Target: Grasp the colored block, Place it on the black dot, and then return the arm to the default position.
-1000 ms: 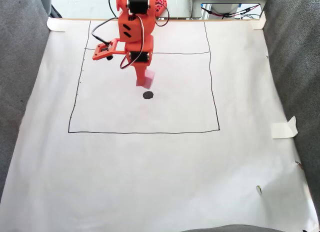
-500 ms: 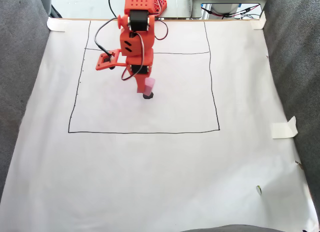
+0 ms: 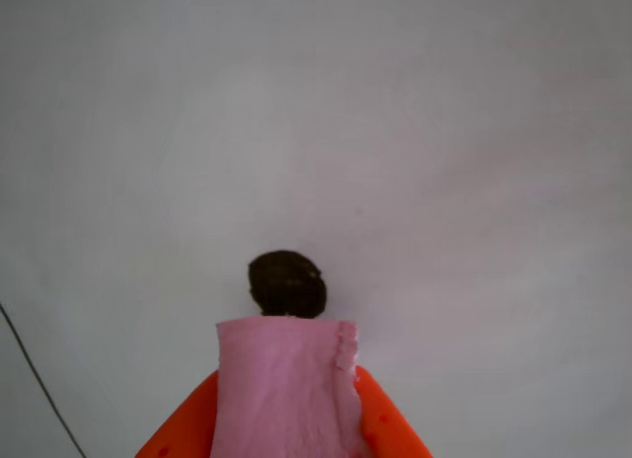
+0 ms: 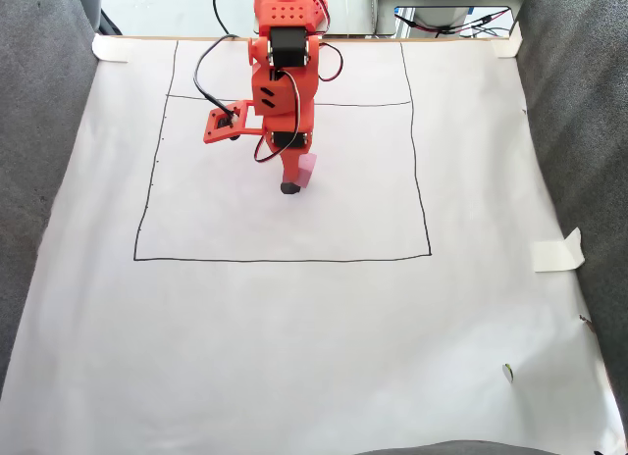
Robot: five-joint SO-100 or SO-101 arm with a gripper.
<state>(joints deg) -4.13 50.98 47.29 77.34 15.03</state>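
The colored block [image 3: 284, 394] is a pink foam cube, and the orange gripper [image 3: 286, 379] is shut on it, with a pointed jaw showing on each side. In the other view the black dot [image 3: 286, 283] lies on the white paper just beyond the block's top edge. In the fixed view the arm [image 4: 282, 68] reaches down from the back of the table. Its gripper [image 4: 297, 176] holds the block [image 4: 308, 169] low over the paper. The black dot [image 4: 289, 188] peeks out at the gripper's lower left, partly covered.
White paper [image 4: 294, 337] covers the table, with a thin black drawn rectangle [image 4: 283, 259] around the work area. Grey fabric [image 4: 39, 180] flanks both sides. A folded tape piece [image 4: 557, 251] sits at the right edge. Cables [image 4: 451, 24] lie behind the arm.
The arm has swung slightly right and come down. The pink block has gone from above the dot to low beside it, still held.
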